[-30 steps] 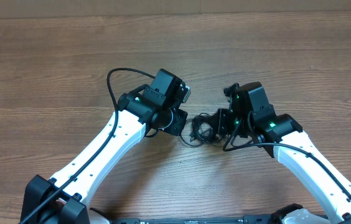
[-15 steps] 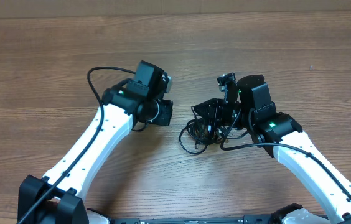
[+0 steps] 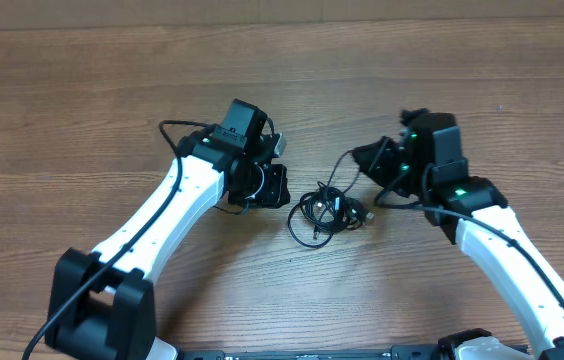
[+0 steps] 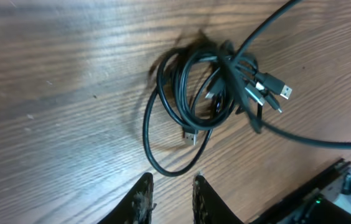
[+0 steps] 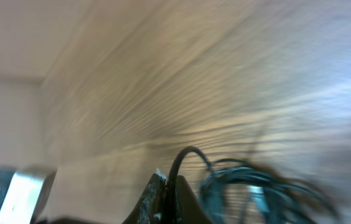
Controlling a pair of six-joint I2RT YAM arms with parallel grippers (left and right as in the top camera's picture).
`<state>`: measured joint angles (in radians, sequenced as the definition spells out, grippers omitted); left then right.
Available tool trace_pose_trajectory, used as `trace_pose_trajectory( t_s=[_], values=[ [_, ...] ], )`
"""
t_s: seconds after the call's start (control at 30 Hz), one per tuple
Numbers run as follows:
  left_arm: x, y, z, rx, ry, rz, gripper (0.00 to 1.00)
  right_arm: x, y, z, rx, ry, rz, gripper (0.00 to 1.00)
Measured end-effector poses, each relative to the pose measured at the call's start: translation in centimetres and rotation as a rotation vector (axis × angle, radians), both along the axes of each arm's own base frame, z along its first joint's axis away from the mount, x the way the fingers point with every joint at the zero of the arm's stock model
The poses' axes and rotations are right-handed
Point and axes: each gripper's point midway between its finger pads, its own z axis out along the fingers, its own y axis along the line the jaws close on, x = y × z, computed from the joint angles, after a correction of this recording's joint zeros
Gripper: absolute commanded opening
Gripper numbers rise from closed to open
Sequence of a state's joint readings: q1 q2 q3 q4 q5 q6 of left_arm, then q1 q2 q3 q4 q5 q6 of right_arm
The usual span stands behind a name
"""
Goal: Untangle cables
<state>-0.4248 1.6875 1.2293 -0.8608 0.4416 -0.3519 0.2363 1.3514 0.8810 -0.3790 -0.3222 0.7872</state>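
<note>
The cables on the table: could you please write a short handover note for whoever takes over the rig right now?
Left gripper: slightly open, empty, poised just beside the coil.
Right gripper: shut on one strand, which runs back down to the bundle.
Cables: one knotted coil lying on the table between the two arms, with several plug ends sticking out of one side.
Done: a single strand is gripped and lifted away from the coil.
Left: nothing is separated yet. The loops are wound together, so every cord has to be pulled free and laid apart.
</note>
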Motion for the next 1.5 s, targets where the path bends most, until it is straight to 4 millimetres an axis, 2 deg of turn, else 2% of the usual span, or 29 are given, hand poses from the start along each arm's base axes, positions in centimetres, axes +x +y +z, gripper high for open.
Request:
trace_pose_trajectory(
  t_s=[0.1, 0.2, 0.23, 0.33, 0.4, 0.43, 0.73, 0.97, 1.03, 1.13, 1.2, 1.5],
  values=[
    [-0.3, -0.3, -0.6, -0.012, 0.041, 0.011, 0.22, -1.1, -3.2, -2.1, -0.042, 0.129, -0.113, 0.04],
    [-0.5, -0.5, -0.7, -0.024, 0.063, 0.021, 0.27, -3.3, -6.4, -4.3, -0.106, 0.275, -0.208, 0.04],
    [-0.6, -0.5, -0.7, -0.027, 0.067, 0.024, 0.29, -4.2, -7.3, -4.9, -0.130, 0.320, -0.234, 0.07],
    [-0.9, -0.4, -0.7, -0.023, 0.088, 0.033, 0.33, -6.1, -9.2, -6.1, -0.192, 0.415, -0.289, 0.57],
    [-1.3, -0.1, -0.9, -0.005, 0.108, 0.042, 0.35, -6.5, -9.7, -6.3, -0.220, 0.427, -0.302, 0.71],
    [-1.4, 0.1, -1.0, 0.006, 0.115, 0.047, 0.36, -6.6, -9.9, -6.3, -0.226, 0.430, -0.306, 0.73],
    [-0.3, 1.0, -2.1, 0.082, 0.023, -0.023, 0.40, -6.7, -10.0, -6.4, -0.271, 0.410, -0.248, 0.75],
    [-1.6, 0.0, -5.7, 0.115, 0.075, -0.166, 0.39, -6.9, -10.0, -6.4, -0.280, 0.412, -0.228, 0.76],
    [-2.3, -0.3, -6.9, 0.117, 0.107, -0.206, 0.43, -6.9, -10.0, -6.4, -0.281, 0.412, -0.227, 0.76],
    [-3.0, -0.4, -8.1, 0.122, 0.142, -0.244, 0.61, -6.8, -10.0, -6.4, -0.282, 0.410, -0.225, 0.76],
    [-3.2, -0.4, -8.2, 0.119, 0.145, -0.255, 0.67, -6.9, -10.0, -6.4, -0.282, 0.411, -0.225, 0.76],
    [-2.8, -0.8, -8.2, 0.098, 0.105, -0.303, 0.68, -6.9, -10.0, -6.4, -0.283, 0.410, -0.222, 0.76]
  ],
)
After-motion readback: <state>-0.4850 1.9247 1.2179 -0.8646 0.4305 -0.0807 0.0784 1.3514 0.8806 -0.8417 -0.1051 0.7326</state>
